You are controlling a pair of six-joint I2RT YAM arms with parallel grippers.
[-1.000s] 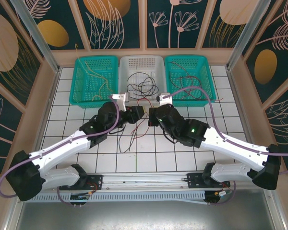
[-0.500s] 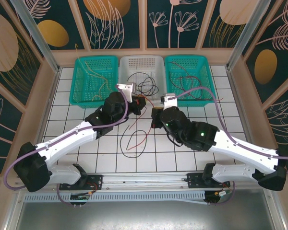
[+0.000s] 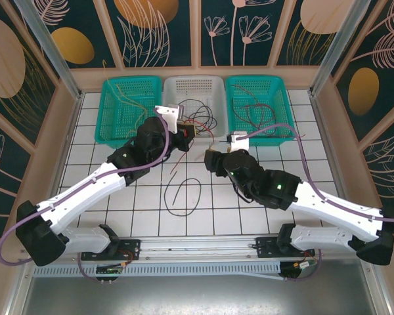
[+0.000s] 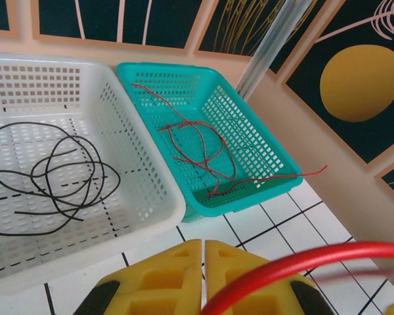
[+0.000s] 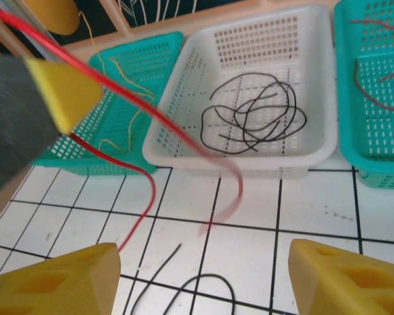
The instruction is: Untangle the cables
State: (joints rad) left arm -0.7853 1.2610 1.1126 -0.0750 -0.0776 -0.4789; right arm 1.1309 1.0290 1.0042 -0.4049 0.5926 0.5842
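**Desk:** What's the left claw doing?

**Me:** Clenched on the red cable. On its wrist camera I see the yellow pads pressed together, with the cable arcing across them toward 3 o'clock. From above, that claw sits at 6 o'clock of the white basket, just beside its near wall.

**Desk:** And the right claw?

**Me:** Released. Its fingers stand well apart, and I see nothing between them but tiles. A black cable lies loose on the tiles below. From above, this claw is at 4 o'clock of the left one, near it but apart.

**Desk:** Where does the red cable run?

**Me:** In the right wrist view it leaves the left claw's pad at 10 o'clock. One stretch drops to the tiles at 7 o'clock. A blurred end hangs near the centre.

**Desk:** And the rest?

**Me:** A black coil lies in the white basket at 12 o'clock. Yellow strands are in the left teal basket at 11. A red bunch is in the right teal basket at 1, one strand trailing over its rim.
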